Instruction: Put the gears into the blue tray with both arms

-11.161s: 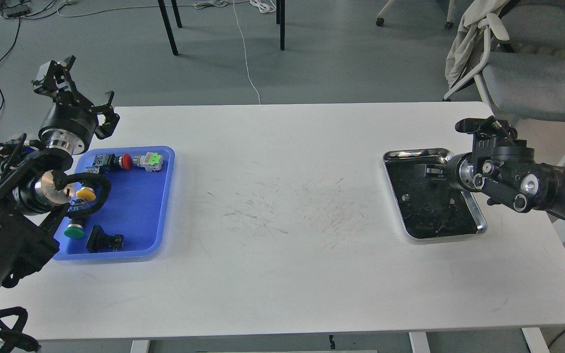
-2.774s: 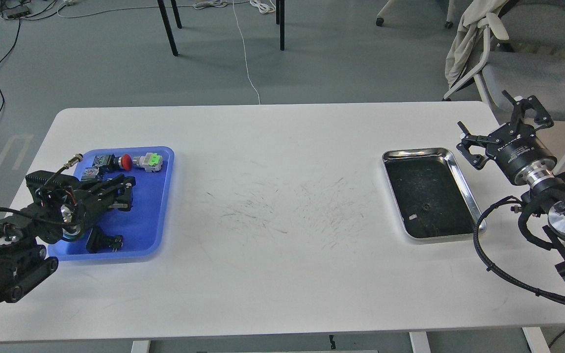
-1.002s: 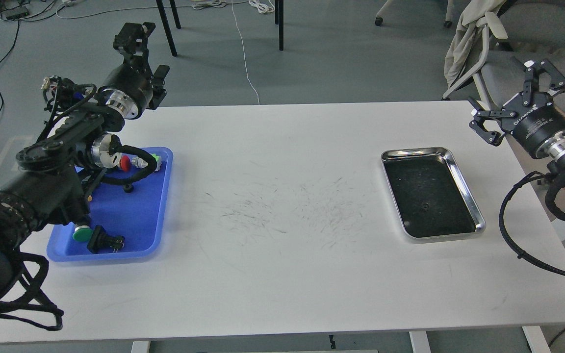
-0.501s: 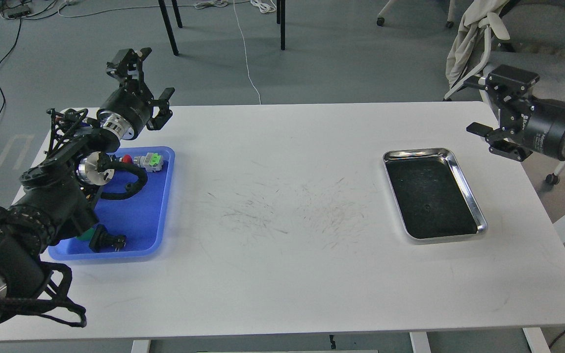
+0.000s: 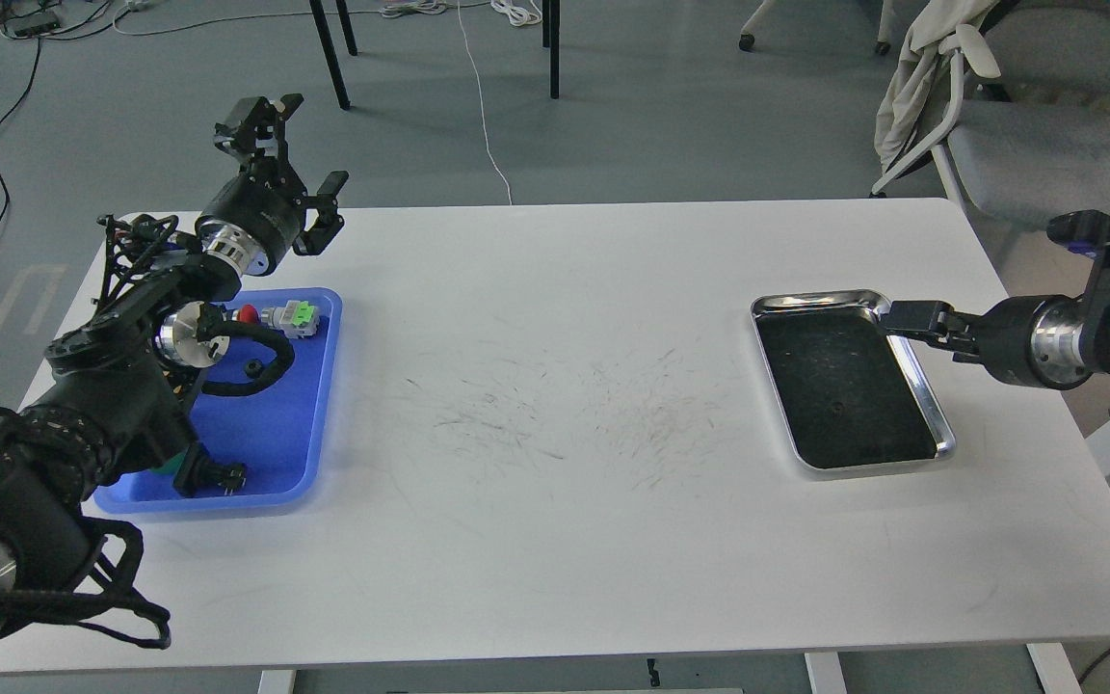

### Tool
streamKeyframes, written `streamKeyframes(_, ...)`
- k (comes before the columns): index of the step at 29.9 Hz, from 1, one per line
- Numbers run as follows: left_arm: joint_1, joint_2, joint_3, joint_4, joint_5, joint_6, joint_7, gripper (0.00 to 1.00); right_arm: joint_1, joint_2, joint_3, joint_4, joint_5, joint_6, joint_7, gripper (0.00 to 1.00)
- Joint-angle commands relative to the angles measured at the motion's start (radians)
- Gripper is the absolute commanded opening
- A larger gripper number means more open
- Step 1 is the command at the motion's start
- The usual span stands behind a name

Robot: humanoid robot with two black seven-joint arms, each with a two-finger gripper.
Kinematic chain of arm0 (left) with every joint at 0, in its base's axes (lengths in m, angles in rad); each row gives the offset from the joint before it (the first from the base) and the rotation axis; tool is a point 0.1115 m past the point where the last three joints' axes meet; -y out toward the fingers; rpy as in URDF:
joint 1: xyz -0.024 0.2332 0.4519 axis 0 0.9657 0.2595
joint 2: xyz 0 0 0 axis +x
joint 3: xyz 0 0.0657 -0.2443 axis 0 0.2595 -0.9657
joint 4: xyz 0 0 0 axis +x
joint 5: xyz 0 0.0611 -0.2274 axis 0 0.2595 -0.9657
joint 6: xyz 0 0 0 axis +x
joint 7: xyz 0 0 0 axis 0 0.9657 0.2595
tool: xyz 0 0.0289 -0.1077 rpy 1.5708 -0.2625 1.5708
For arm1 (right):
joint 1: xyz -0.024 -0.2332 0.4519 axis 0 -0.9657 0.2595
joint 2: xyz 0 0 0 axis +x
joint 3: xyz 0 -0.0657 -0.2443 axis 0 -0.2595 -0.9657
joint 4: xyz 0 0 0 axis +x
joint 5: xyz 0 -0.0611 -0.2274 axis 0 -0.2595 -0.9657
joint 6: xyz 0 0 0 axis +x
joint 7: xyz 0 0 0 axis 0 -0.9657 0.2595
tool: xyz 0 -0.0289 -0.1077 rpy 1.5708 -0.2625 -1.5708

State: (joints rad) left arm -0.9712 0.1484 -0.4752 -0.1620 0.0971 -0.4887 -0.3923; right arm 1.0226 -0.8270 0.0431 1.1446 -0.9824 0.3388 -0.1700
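Our right pincer (image 5: 911,318), whose spread we cannot tell, reaches over the steel tray (image 5: 931,405) near the surface's right edge, probably for a gear (image 5: 835,407), while our left pincer (image 5: 290,159) hangs spread above the blue tray (image 5: 266,424) near the left edge.

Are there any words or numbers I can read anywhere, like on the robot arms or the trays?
No text can be read in this view.
Blue tray: no writing visible.
Steel tray: no writing visible.
Left gripper and right gripper: any markings are too small and dark to read.
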Motion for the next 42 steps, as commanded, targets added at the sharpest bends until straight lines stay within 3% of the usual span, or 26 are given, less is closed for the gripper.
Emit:
streamKeyframes(1,0.003,0.000,0.001,-0.001,0.000,0.000,0.000,0.98,0.019,0.093,-0.077,-0.063,-0.016,0.000,0.003,0.98)
streamKeyframes(8,0.003,0.011,0.000,0.001,0.000,0.000,0.000,0.98,0.051,0.239,-0.163,-0.140,-0.019,0.002,0.010,0.98)
streamKeyframes(21,0.003,0.016,0.000,0.001,0.000,0.000,0.000,0.98,0.103,0.262,-0.302,-0.148,-0.070,0.012,0.014,0.97)
streamKeyframes(30,-0.003,0.011,-0.002,0.001,0.000,0.000,0.000,0.98,0.111,0.272,-0.359,-0.149,-0.073,0.014,0.021,0.89)
streamKeyframes(35,-0.004,0.010,-0.002,0.001,0.000,0.000,0.000,0.98,0.117,0.282,-0.368,-0.164,-0.076,0.014,0.023,0.70)
streamKeyframes(41,-0.004,0.010,-0.002,0.001,0.000,0.000,0.000,0.98,0.119,0.296,-0.368,-0.175,-0.105,0.014,0.021,0.32)
streamKeyframes(42,-0.004,0.011,-0.002,-0.001,0.000,0.000,0.000,0.98,0.119,0.296,-0.368,-0.178,-0.105,0.014,0.021,0.31)
